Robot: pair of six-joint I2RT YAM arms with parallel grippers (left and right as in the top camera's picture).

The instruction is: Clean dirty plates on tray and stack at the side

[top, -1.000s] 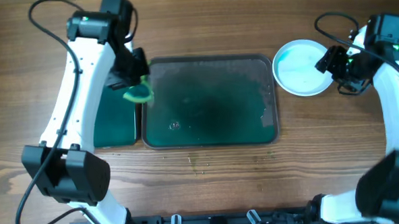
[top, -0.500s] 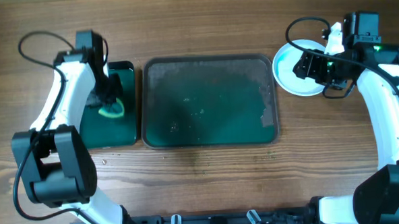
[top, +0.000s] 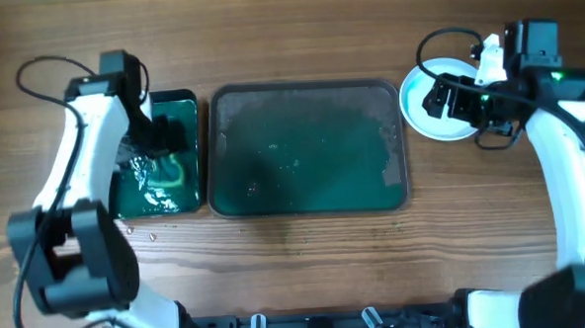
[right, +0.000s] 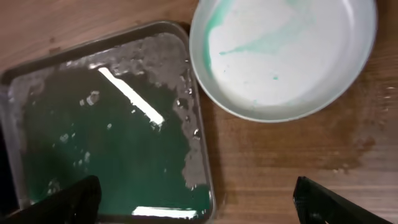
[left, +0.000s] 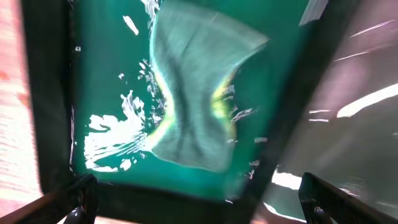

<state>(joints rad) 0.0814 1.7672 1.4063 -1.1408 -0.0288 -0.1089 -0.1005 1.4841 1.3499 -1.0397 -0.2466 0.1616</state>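
One pale plate (top: 424,114) with teal smears rests on the wood to the right of the big green tray (top: 302,154); whether others lie under it does not show. My right gripper (top: 446,98) hovers over it, open and holding nothing. In the right wrist view the plate (right: 283,56) is at the top right, beside the tray's wet corner (right: 93,137), and the right gripper (right: 202,208) has its jaws spread wide. No plate is on the tray. My left gripper (top: 161,140) stands open and holds nothing.
A smaller black-rimmed tray (top: 183,109) of green water sits left of the big tray. A green sponge (top: 169,174) lies loose in it, seen as the sponge (left: 199,93) in the left wrist view beyond the left gripper (left: 202,208). Water is splashed around it.
My left gripper has opened and dropped the sponge into the small tray's water, which now splashes. The right gripper has opened wider above the plate and moved sideways and a little up.
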